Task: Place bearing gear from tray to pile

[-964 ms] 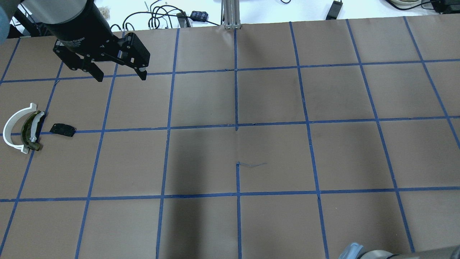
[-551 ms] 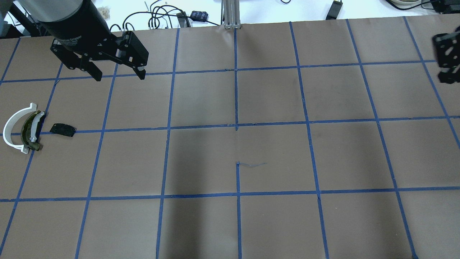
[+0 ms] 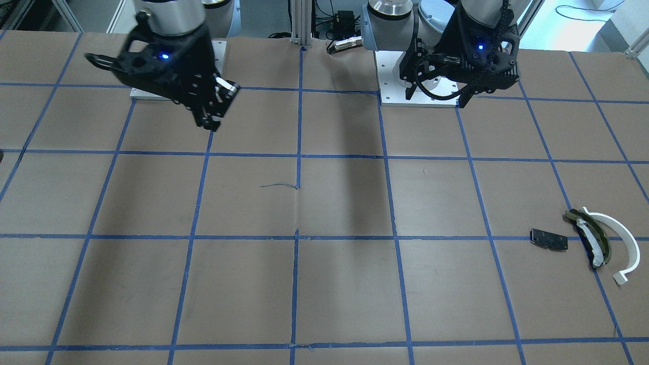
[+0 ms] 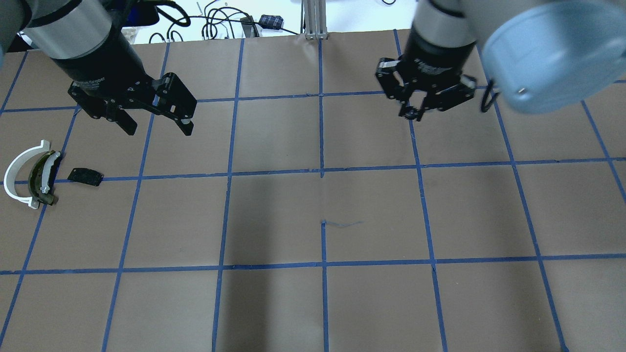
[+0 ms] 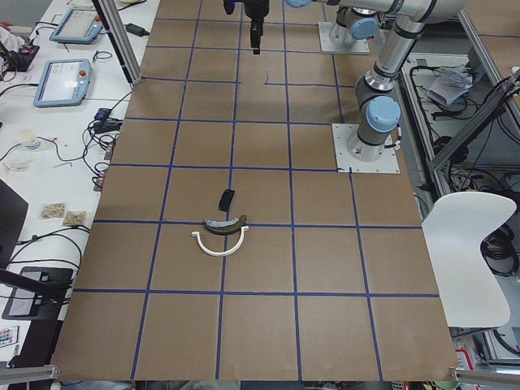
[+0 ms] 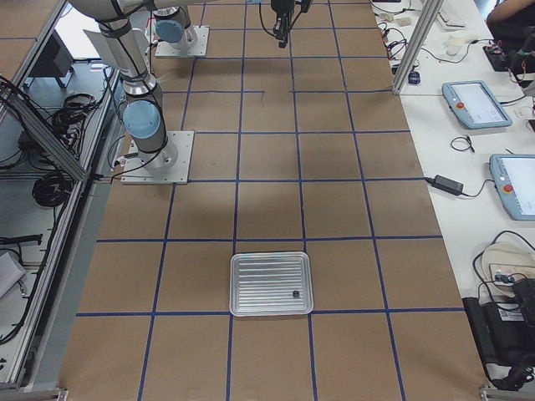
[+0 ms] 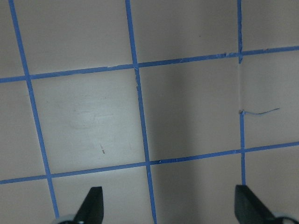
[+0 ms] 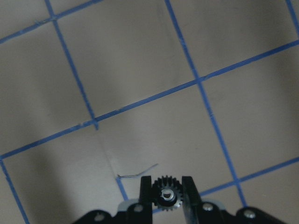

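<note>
My right gripper (image 4: 414,113) hangs above the far middle of the table, shut on a small black bearing gear (image 8: 167,196) held between its fingertips; it also shows in the front view (image 3: 209,121). The pile lies at the table's left edge: a white half-ring (image 4: 18,172), a dark olive curved piece with white padding (image 4: 41,179) and a small black plate (image 4: 85,176). My left gripper (image 4: 157,128) is open and empty, raised above the table behind and to the right of the pile. The pile shows in the front view too (image 3: 590,235).
A metal tray (image 6: 261,282) sits far off at the table's right end, with one small dark part (image 6: 295,293) left in it. Brown paper with a blue tape grid (image 4: 323,171) covers the table. Cables lie beyond the far edge (image 4: 220,22).
My right arm has swept in from the right edge to the far middle of the table, carrying the gear. My left gripper has shifted slightly toward the near side and stayed open.
</note>
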Robot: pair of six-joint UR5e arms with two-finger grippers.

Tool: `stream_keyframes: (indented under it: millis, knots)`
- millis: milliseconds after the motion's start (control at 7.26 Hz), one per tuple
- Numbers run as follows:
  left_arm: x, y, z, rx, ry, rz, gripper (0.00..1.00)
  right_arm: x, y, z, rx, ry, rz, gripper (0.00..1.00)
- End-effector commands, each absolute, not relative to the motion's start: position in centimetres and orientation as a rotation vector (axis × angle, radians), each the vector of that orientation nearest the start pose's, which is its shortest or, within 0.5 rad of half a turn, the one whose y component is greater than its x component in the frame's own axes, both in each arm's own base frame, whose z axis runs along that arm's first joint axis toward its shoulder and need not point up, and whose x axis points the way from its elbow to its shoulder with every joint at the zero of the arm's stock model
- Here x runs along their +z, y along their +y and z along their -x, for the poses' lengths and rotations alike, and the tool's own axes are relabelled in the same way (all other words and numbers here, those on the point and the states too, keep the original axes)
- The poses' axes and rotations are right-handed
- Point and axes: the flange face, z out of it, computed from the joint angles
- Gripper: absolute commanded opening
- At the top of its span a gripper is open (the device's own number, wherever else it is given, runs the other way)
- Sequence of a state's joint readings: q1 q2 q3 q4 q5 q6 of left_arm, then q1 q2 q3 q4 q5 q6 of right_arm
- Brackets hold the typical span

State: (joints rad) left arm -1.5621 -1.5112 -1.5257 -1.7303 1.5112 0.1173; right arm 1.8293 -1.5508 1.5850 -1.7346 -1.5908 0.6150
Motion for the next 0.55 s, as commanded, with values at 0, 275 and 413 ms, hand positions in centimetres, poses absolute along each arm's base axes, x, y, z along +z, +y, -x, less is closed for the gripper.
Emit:
stream_keyframes:
  millis: [0, 275, 413]
  knots:
    - [52.1, -46.2, 13.4, 0.017, 3.199, -0.201, 1.00, 40.8, -41.3, -31.7, -0.312, 3.000, -0.487, 0.26]
    - [53.1, -47.0, 13.4, -0.108, 3.178, -0.215, 1.00, 37.1, -39.8, -32.5, -0.472, 2.869, -0.546, 0.33]
    - [53.1, -46.9, 13.4, -0.106, 3.178, -0.215, 1.00, 36.6, -39.4, -32.4, -0.468, 2.868, -0.542, 0.37]
